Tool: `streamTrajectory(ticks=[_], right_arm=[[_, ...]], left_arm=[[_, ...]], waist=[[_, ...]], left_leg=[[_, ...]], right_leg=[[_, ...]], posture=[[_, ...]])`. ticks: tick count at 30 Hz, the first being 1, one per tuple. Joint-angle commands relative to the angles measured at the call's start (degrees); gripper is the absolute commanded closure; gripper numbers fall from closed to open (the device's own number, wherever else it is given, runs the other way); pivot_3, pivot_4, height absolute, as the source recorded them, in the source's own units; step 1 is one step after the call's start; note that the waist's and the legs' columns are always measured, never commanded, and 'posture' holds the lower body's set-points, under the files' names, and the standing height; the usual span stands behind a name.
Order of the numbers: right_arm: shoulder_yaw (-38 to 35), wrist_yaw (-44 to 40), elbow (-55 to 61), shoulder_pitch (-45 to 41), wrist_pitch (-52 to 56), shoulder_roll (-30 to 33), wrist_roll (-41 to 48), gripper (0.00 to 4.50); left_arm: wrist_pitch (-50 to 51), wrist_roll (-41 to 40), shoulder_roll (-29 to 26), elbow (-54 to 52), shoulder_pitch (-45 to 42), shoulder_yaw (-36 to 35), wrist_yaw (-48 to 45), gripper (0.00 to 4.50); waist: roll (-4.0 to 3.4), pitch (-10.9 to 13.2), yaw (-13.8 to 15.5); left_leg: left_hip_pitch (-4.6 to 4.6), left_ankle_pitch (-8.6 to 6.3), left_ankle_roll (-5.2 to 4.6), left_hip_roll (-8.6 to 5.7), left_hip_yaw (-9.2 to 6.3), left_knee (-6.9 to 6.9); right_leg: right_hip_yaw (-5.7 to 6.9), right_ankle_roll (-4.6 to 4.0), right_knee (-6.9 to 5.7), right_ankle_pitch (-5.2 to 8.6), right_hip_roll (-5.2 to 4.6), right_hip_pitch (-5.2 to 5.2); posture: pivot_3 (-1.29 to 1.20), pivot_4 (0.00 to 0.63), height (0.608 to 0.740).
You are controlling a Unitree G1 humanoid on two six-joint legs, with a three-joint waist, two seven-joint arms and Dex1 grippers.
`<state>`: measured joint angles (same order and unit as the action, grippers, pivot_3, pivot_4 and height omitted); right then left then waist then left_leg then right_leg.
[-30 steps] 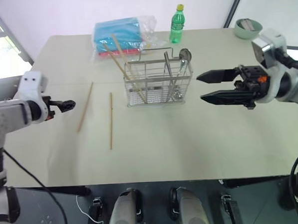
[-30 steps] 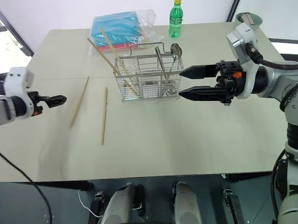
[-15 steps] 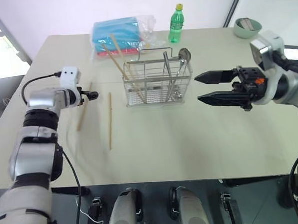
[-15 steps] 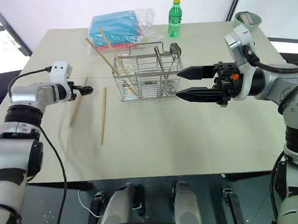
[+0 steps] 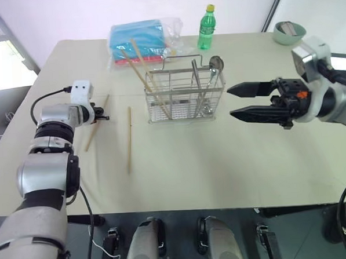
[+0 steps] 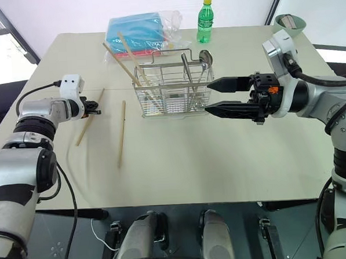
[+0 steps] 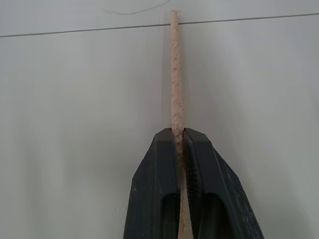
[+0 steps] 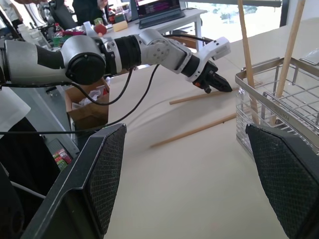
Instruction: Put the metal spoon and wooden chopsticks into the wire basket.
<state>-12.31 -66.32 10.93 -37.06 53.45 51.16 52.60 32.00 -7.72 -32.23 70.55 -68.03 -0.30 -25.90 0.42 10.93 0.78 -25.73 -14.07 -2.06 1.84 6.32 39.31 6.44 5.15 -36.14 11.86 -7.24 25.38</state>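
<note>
Two chopsticks (image 5: 148,81) and the spoon (image 5: 214,63) stood in the basket (image 5: 186,97); the left hand (image 5: 104,116) had pinched a third chopstick (image 7: 175,74) on the worktop (image 5: 221,167), likely to be lifted next; the right hand (image 5: 236,102) gaped empty.

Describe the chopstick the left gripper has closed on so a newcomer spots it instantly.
Start at the wire basket mid-table. Two chopsticks lie flat on the table to its left. Yours is the farther, slanted chopstick, pinched in the left gripper; the loose chopstick lies nearer the basket.

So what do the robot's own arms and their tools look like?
Both arms are silver-grey segments with black joint bands and white wrist housings. A black cable loops along the left arm. Each tool, left tool and right tool, has two tapered black fingers; the right shows an orange spot.
</note>
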Motion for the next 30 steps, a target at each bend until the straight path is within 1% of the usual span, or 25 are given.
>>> streamTrajectory(ticks=[1, 3, 5, 7, 9, 11, 14, 18, 21, 24, 26, 30], right_arm=[[-1.8, 0.3, 0.7, -0.5, -1.0, 0.5, 0.8, 0.55], [-1.8, 0.5, 0.6, -0.5, -1.0, 0.4, 0.9, 0.55], [-1.7, 0.6, 0.5, -0.6, -1.0, 0.4, 0.9, 0.55], [-1.7, 0.8, 0.3, -0.6, -0.8, 0.5, 1.0, 0.55], [-1.7, 1.0, 0.2, -0.8, -0.4, 0.5, 1.2, 0.55], [-1.7, 1.3, 0.4, -1.0, 0.0, 0.5, 1.5, 0.55], [-1.6, 1.9, 0.6, -1.2, 0.5, 0.4, 1.9, 0.55], [-1.9, 2.9, 0.8, -1.0, 1.0, 0.2, 2.3, 0.55], [-2.8, 4.0, 1.5, -0.3, 1.4, 0.3, 3.0, 0.55], [-3.9, 5.4, 2.3, 0.9, 1.7, 0.6, 4.0, 0.55], [-4.7, 6.3, 2.9, 1.8, 1.8, 0.6, 4.5, 0.55], [-6.8, 8.3, 3.8, 2.9, 2.2, 0.6, 5.8, 0.55]], left_arm=[[-1.0, 0.1, -0.2, -0.1, -2.1, -2.9, 1.9, 4.43], [-4.6, -1.3, -0.5, -1.4, -3.3, -6.0, 4.9, 4.43], [-11.3, -4.6, -0.6, -4.2, -5.0, -11.3, 8.7, 4.43], [-14.9, -8.9, 0.0, -7.0, -7.1, -17.2, 11.7, 4.43], [-17.9, -13.7, 1.2, -10.9, -9.1, -22.8, 13.1, 4.43], [-19.7, -19.0, 3.2, -16.2, -10.9, -27.9, 13.9, 4.43], [-18.2, -25.6, 7.1, -24.1, -13.1, -32.0, 13.8, 4.43], [-14.7, -30.5, 11.4, -32.0, -15.0, -32.1, 13.5, 4.43], [-12.2, -31.4, 14.4, -37.2, -14.7, -29.3, 12.8, 4.43], [-10.0, -32.4, 16.1, -41.3, -14.6, -27.7, 12.3, 4.43], [-9.1, -32.2, 17.0, -43.6, -14.3, -25.9, 11.5, 4.43], [-9.2, -28.0, 19.5, -46.5, -10.1, -19.5, 10.0, 4.43]], waist=[[0.00, 0.0, 0.0], [0.03, 0.0, 0.0], [0.14, 0.1, 0.0], [0.35, 0.2, 0.0], [0.40, 0.2, 0.0], [0.40, 0.2, 0.0], [0.40, 0.2, 0.0], [0.40, 0.2, -0.1], [0.40, 0.2, 0.0], [0.40, 0.2, 0.0], [0.40, 0.2, 0.0], [0.38, 0.2, 0.0]], left_leg=[[0.00, 0.00, 0.00, 0.00, 0.00, 0.00], [-0.01, 0.00, 0.00, 0.00, -0.01, 0.00], [-0.04, 0.00, 0.00, 0.01, -0.02, 0.00], [-0.08, 0.01, 0.01, 0.02, -0.06, 0.01], [-0.17, 0.02, 0.03, 0.00, -0.11, 0.05], [-0.21, 0.10, 0.17, -0.06, -0.08, 0.10], [-0.20, 0.09, 0.14, -0.12, 0.01, 0.16], [-0.18, 0.09, 0.13, -0.09, 0.00, 0.28], [-0.19, 0.09, 0.13, -0.07, -0.01, 0.33], [-0.20, 0.09, 0.12, -0.08, -0.01, 0.35], [-0.21, 0.09, 0.12, -0.07, -0.01, 0.36], [-0.19, 0.09, 0.12, -0.05, -0.01, 0.37]], right_leg=[[0.00, 0.00, 0.00, 0.00, 0.00, 0.00], [0.01, 0.00, 0.00, 0.00, 0.00, 0.01], [0.01, 0.00, 0.00, 0.00, 0.00, 0.03], [0.03, 0.00, -0.01, 0.00, -0.01, 0.04], [0.09, 0.00, 0.00, -0.01, -0.06, 0.04], [0.10, 0.02, 0.02, -0.02, -0.15, 0.04], [0.10, 0.04, 0.03, -0.02, -0.23, 0.00], [0.13, 0.06, -0.03, -0.03, -0.17, -0.05], [0.13, 0.07, -0.04, -0.03, -0.13, -0.07], [0.13, 0.07, -0.04, -0.03, -0.12, -0.07], [0.13, 0.08, -0.04, -0.03, -0.11, -0.07], [0.12, 0.08, -0.03, -0.03, -0.07, -0.10]], posture=[[0.00, 0.150, 0.707], [0.00, 0.150, 0.707], [0.00, 0.150, 0.707], [0.00, 0.150, 0.707], [0.00, 0.150, 0.707], [0.00, 0.150, 0.707], [0.00, 0.150, 0.707], [0.00, 0.150, 0.707], [0.00, 0.150, 0.707], [0.00, 0.150, 0.707], [0.00, 0.150, 0.707], [0.00, 0.150, 0.707]])
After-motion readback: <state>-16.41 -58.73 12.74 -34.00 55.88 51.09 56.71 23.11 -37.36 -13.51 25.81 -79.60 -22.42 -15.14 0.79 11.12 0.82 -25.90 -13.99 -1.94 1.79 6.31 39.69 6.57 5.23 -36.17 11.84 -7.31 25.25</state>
